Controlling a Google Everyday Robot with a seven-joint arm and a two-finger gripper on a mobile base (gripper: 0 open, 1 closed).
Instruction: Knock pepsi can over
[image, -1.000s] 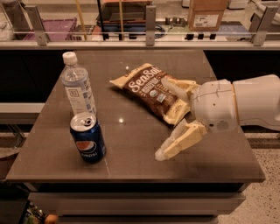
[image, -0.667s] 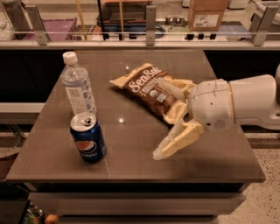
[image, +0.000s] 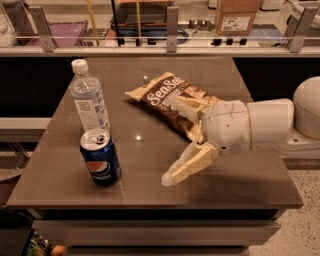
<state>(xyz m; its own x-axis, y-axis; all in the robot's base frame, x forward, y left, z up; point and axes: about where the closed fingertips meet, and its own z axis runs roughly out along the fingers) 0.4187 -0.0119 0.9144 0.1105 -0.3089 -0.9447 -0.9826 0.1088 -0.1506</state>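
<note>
The pepsi can (image: 100, 158) is dark blue with a silver top and stands upright near the front left of the brown table (image: 235, 180). My gripper (image: 171, 141) reaches in from the right on a white arm, low over the table and to the right of the can, about a can's width away. Its two cream fingers are spread open and hold nothing. The lower finger (image: 187, 166) points down-left toward the can. The upper finger (image: 189, 104) lies over the chip bag.
A clear water bottle (image: 90, 100) with a white cap stands just behind the can. A brown chip bag (image: 161, 97) lies in the table's middle, partly behind my gripper. A railing and shelves (image: 170, 30) run along the back.
My gripper has moved a little to the left, closer to the can. The can, bottle and bag have not moved.
</note>
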